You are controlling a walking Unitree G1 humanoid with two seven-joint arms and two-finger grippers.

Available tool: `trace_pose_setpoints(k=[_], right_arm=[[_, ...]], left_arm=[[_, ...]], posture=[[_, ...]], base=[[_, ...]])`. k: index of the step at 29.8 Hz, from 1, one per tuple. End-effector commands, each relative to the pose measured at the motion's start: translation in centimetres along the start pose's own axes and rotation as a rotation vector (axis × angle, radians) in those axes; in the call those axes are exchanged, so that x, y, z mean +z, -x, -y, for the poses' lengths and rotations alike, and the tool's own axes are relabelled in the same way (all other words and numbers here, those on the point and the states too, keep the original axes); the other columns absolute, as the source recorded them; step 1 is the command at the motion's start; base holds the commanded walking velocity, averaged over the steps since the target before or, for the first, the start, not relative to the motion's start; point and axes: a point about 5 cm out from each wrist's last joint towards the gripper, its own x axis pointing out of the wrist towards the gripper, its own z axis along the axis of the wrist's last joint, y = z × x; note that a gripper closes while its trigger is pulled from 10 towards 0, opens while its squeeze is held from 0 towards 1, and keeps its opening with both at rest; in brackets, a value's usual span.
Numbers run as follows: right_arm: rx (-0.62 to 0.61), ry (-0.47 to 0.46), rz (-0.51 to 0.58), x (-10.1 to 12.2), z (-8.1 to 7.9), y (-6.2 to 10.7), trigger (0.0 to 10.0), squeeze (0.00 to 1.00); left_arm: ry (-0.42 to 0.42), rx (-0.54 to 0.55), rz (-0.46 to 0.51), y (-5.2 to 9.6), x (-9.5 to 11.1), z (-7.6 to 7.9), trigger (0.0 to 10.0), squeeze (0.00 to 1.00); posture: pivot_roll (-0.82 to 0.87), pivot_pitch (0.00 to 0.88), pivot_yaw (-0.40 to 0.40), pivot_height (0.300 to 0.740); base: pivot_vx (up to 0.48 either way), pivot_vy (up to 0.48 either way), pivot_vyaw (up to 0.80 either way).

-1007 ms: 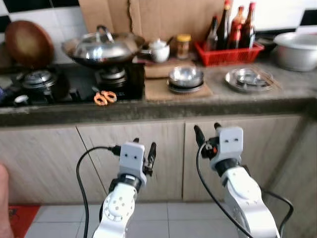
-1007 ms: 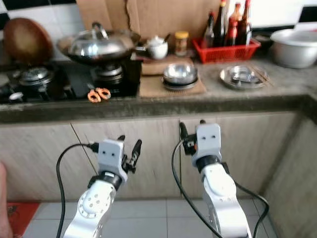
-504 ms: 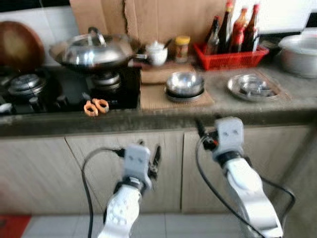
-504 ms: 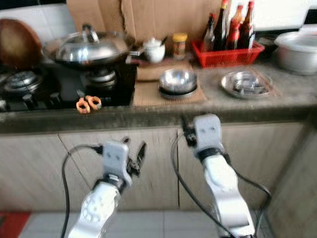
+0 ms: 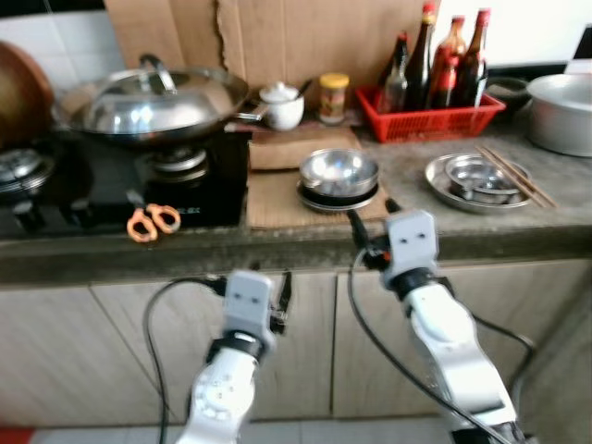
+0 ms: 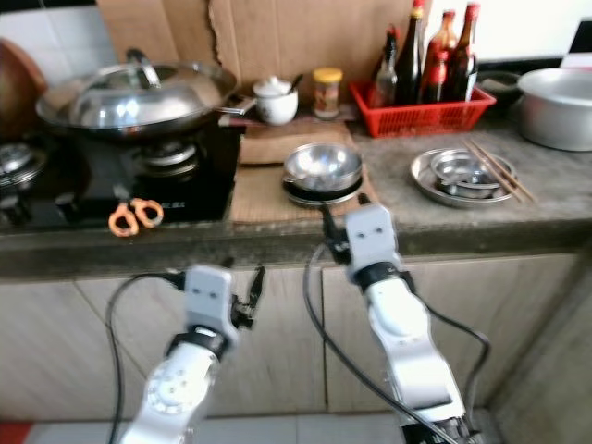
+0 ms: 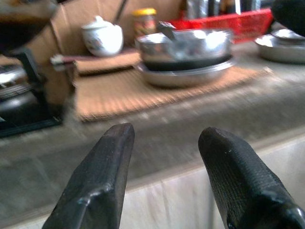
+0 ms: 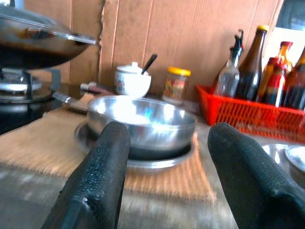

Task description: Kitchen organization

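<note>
A steel bowl (image 5: 339, 172) sits on a dark plate on a woven mat (image 5: 271, 196) in the middle of the stone counter (image 5: 277, 248). My right gripper (image 5: 374, 218) is open at the counter's front edge, just before the bowl (image 8: 143, 121); its fingers (image 8: 97, 176) are empty. My left gripper (image 5: 270, 292) is open and empty, lower down before the cabinet doors, left of the right arm. Its fingers (image 7: 102, 176) face the counter edge and the mat (image 7: 128, 88).
A lidded wok (image 5: 148, 102) stands on the stove at left, with orange scissors (image 5: 153, 221) near the edge. Behind are a white pot (image 5: 280, 104), a jar (image 5: 332, 94) and a red basket of bottles (image 5: 435, 100). A steel plate with chopsticks (image 5: 483, 179) and a large pot (image 5: 564, 100) stand right.
The camera has come nearer to the counter and the view has shifted. My right gripper has risen from before the cabinet doors to the counter edge by the bowl.
</note>
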Motion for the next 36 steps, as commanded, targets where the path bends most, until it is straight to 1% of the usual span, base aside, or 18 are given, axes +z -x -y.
trace_pose_setpoints(k=[1, 6, 7, 8, 10, 13, 14, 15, 16, 20, 23, 25, 26, 27, 28, 32, 35, 36], right_arm=[[0.032, -0.004, 0.051, 1.0, -0.8, -0.7, 10.0, 0.00], [0.046, 0.021, 0.087, 1.5, -0.7, -1.5, 10.0, 0.00], [0.059, 0.028, 0.102, 1.8, -0.8, -1.8, 10.0, 0.05], [0.076, 0.035, 0.119, 2.1, -0.9, -2.0, 10.0, 1.00], [0.086, 0.043, 0.129, 2.3, -1.0, -2.2, 10.0, 1.00], [0.130, 0.093, 0.179, 3.1, -1.6, -3.0, 10.0, 1.00], [0.138, 0.093, 0.183, 3.2, -1.8, -3.2, 10.0, 0.34], [0.147, 0.093, 0.188, 3.3, -1.9, -3.4, 10.0, 0.34], [0.152, 0.095, 0.193, 3.3, -2.0, -3.5, 10.0, 0.00], [0.164, 0.097, 0.212, 3.7, -2.1, -3.8, 10.0, 0.00], [0.183, 0.075, 0.261, 4.5, -2.4, -4.0, 10.0, 0.00], [0.220, 0.094, 0.269, 4.6, -2.7, -4.2, 10.0, 0.00], [0.276, 0.143, 0.266, 4.4, -3.3, -4.2, 10.0, 0.00], [0.292, 0.160, 0.264, 4.3, -3.5, -4.2, 10.0, 0.00], [0.322, 0.222, 0.244, 3.9, -3.9, -4.3, 10.0, 0.00], [0.370, 0.322, 0.198, 2.8, -4.5, -4.5, 10.0, 0.00], [0.406, 0.351, 0.181, 2.3, -4.8, -4.6, 10.0, 0.00], [0.427, 0.390, 0.139, 1.6, -4.9, -4.8, 10.0, 0.00]], left_arm=[[-0.014, 0.023, -0.005, 0.0, 0.0, -0.8, 10.0, 0.00], [0.003, 0.022, -0.021, -0.1, -0.3, -0.5, 10.0, 0.00], [0.005, 0.022, -0.023, -0.1, -0.3, -0.5, 10.0, 0.00], [0.007, 0.018, -0.021, -0.1, -0.3, -0.4, 10.0, 0.00], [0.007, 0.015, -0.018, -0.1, -0.3, -0.3, 10.0, 0.00], [0.031, -0.004, 0.007, 0.0, 0.2, -0.1, 10.0, 0.00], [0.037, -0.006, 0.012, 0.0, 0.2, 0.0, 10.0, 0.00], [0.047, -0.008, 0.018, 0.0, 0.4, 0.0, 10.0, 0.00], [0.050, -0.008, 0.020, 0.1, 0.4, 0.0, 10.0, 0.00], [0.063, -0.011, 0.030, 0.2, 0.6, 0.1, 10.0, 0.00], [0.060, 0.001, 0.070, 0.3, 1.3, 0.1, 10.0, 0.00], [0.065, -0.009, 0.082, 0.3, 1.6, 0.2, 10.0, 0.00], [0.067, -0.018, 0.080, 0.2, 1.6, 0.3, 10.0, 0.00], [0.066, -0.018, 0.078, 0.2, 1.5, 0.3, 10.0, 0.00], [0.066, -0.017, 0.072, 0.3, 1.3, 0.3, 10.0, 0.00], [0.069, -0.017, 0.068, 0.4, 1.3, 0.4, 10.0, 0.00], [0.070, -0.017, 0.067, 0.4, 1.3, 0.4, 10.0, 0.00], [0.070, -0.017, 0.065, 0.5, 1.3, 0.4, 10.0, 0.00]], posture=[[0.04, 0.000, 0.001, 0.740], [0.03, 0.000, 0.000, 0.740], [0.04, 0.000, -0.001, 0.740], [0.03, 0.000, 0.002, 0.740], [0.03, 0.000, 0.000, 0.740], [0.04, 0.000, -0.004, 0.740], [0.04, 0.000, -0.007, 0.740], [0.04, 0.000, -0.007, 0.740], [0.04, 0.000, -0.007, 0.740], [0.05, 0.004, -0.009, 0.740], [0.05, 0.009, -0.007, 0.740], [0.05, 0.012, -0.010, 0.740], [0.05, 0.014, -0.012, 0.740], [0.05, 0.014, -0.012, 0.740], [0.05, 0.017, -0.009, 0.740], [0.05, 0.020, -0.013, 0.740], [0.05, 0.020, -0.014, 0.740], [0.05, 0.021, -0.018, 0.740]], base=[[0.337, 0.000, 0.00], [0.000, 0.000, 0.00], [0.000, 0.000, 0.00], [0.000, 0.000, 0.00], [0.000, 0.000, 0.00], [0.000, 0.000, 0.00], [0.000, 0.000, 0.00], [0.000, 0.000, 0.00], [0.000, 0.000, 0.00], [0.000, 0.000, 0.00], [0.000, 0.000, 0.00], [0.000, 0.000, 0.00], [0.000, 0.000, 0.00], [0.000, 0.000, 0.00], [0.000, 0.000, 0.00], [0.000, 0.000, 0.00], [0.000, 0.000, 0.00], [0.000, 0.000, 0.00]])
